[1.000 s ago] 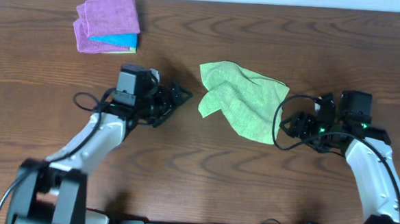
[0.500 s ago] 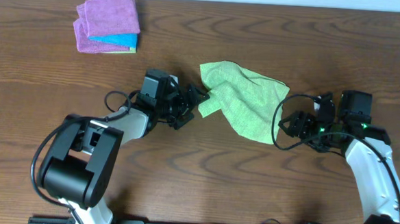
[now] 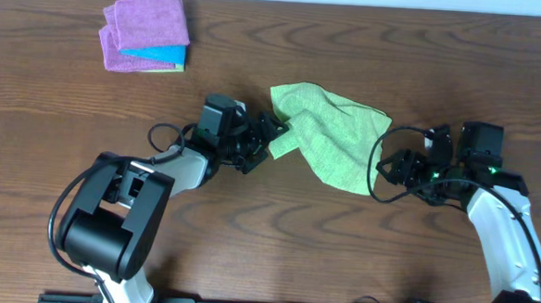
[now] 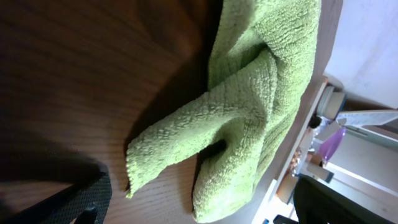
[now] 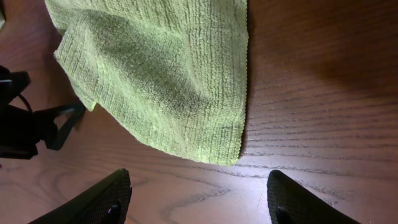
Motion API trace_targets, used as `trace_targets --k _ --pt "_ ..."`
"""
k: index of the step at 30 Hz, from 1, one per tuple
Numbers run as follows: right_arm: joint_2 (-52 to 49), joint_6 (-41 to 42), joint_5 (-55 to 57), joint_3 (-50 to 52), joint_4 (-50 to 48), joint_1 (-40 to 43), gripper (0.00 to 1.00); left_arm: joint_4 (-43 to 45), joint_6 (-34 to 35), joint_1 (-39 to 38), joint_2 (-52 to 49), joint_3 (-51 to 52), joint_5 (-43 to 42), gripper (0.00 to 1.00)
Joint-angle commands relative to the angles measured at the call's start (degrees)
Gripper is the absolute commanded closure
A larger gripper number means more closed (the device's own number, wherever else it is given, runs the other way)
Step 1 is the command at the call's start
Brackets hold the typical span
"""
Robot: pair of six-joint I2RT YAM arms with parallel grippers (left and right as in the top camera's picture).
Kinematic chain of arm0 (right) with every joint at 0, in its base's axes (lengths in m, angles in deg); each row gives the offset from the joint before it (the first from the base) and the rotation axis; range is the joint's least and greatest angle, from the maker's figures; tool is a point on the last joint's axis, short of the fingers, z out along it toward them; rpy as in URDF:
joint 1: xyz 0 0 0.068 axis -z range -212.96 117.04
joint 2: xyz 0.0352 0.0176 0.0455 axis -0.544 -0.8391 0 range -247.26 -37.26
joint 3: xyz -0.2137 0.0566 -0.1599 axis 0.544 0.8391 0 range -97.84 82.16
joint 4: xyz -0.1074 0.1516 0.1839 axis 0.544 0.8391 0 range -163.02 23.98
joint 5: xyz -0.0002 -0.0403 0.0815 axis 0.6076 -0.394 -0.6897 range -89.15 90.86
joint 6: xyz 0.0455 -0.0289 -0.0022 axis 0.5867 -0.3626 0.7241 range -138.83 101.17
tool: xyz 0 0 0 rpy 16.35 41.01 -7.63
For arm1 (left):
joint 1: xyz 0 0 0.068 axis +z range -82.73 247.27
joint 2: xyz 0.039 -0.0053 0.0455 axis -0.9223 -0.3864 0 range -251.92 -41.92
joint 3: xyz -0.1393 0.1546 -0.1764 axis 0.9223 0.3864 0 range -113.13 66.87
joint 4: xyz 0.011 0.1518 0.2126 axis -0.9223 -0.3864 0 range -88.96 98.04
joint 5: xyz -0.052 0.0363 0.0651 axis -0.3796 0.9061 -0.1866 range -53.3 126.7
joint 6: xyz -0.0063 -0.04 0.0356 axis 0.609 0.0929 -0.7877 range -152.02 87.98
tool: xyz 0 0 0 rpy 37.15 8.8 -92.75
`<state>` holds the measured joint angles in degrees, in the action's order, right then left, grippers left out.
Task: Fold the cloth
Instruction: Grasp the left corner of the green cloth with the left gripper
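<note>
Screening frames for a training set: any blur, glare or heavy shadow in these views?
Overhead: sharp, evenly lit. Left wrist: the cloth is crisp, the table beside it in deep shadow, the near finger blurred. Right wrist: sharp, pale glare on the lower table.

Even overhead brightness, soft shadows beside the cloth (image 4: 249,124), pale glare on the table (image 5: 205,199)

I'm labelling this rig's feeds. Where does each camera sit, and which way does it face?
Overhead: above the wooden table, facing straight down; both arms, left gripper and right gripper show.
Left wrist: low, facing the bunched corner of the light lime-green square microfibre cloth; a dark fingertip shows.
Right wrist: angled down at its flat corner; two fingers show.
All three share the cloth.
</note>
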<state>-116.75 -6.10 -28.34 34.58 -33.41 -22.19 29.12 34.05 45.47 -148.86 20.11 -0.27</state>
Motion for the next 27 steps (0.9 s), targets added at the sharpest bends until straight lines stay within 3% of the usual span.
trace_targets --k 1,17,27 --pt "-0.02 -0.76 -1.29 0.17 -0.11 0.52 0.3 -0.66 0.42 -1.36 -1.44 -0.24 4.22 0.05" --pt "-0.02 -0.79 -2.78 0.17 -0.07 0.52 0.31 -0.63 0.42 -3.23 -3.98 -0.24 7.13 0.0" --pt "-0.02 -0.79 -2.78 0.17 0.0 0.5 0.31 1.53 -0.33 -3.89 -6.21 -0.24 5.18 0.3"
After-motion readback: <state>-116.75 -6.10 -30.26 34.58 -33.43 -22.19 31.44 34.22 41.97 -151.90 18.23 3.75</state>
